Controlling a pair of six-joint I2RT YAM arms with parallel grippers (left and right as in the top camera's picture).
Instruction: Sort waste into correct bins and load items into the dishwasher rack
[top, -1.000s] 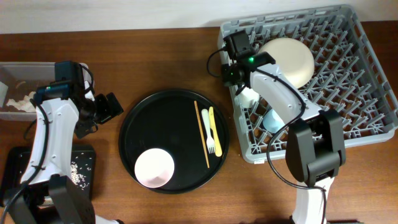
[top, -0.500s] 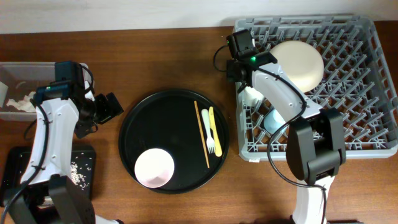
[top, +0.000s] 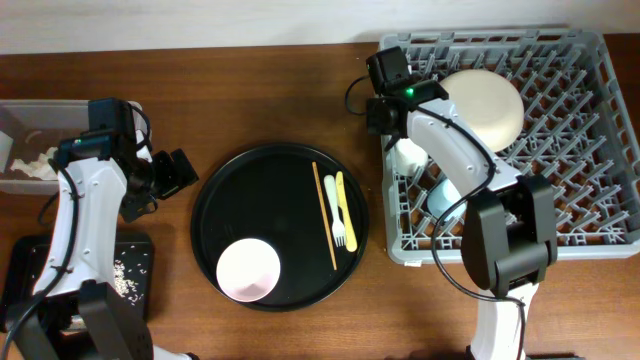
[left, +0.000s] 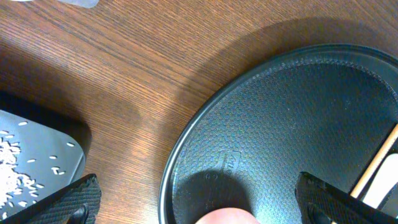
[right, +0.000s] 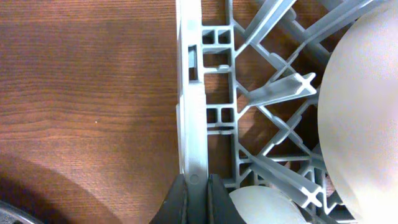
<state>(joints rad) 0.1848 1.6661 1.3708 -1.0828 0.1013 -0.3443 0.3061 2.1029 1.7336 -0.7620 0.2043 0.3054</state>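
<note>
Closest to the robot, on the left, lies the black tray (top: 140, 250) with rice (top: 128, 277) in it. Just to its right is the round tray (top: 260, 195), and on its near part stands the bowl (top: 249, 270), mouth up. A little farther, on the right part of the same tray, lie the stick (top: 325, 215), the fork (top: 331, 205) and the knife (top: 343, 200). They are side by side, all three with the long axis running from near to far.

The left gripper (top: 160, 187) stands beside the left rim of the round tray with its fingers wide apart and nothing between them. From it, the bowl lies to the right and nearer to the robot, so I judge this arm the closer one for the bowl.

Farther to the right is the rack (top: 570, 150). The right gripper (right: 197, 199) is pressed together on the rack's left wall, near the far left corner, with one finger on each side of the wall. Inside the rack, close to this wall, are the blue cup (top: 438, 196) and, farther, the white cup (top: 405, 157). The plate (top: 490, 100) rests on the pegs just to the right of the gripper.

The cutlery lies to the left of this gripper, nearer to the robot and well apart from it. Probably the right arm must first let go of the wall, then move toward the tray and take each piece across its long axis.

Farthest on the left is the tub (top: 20, 115) with napkins (top: 30, 165).
</note>
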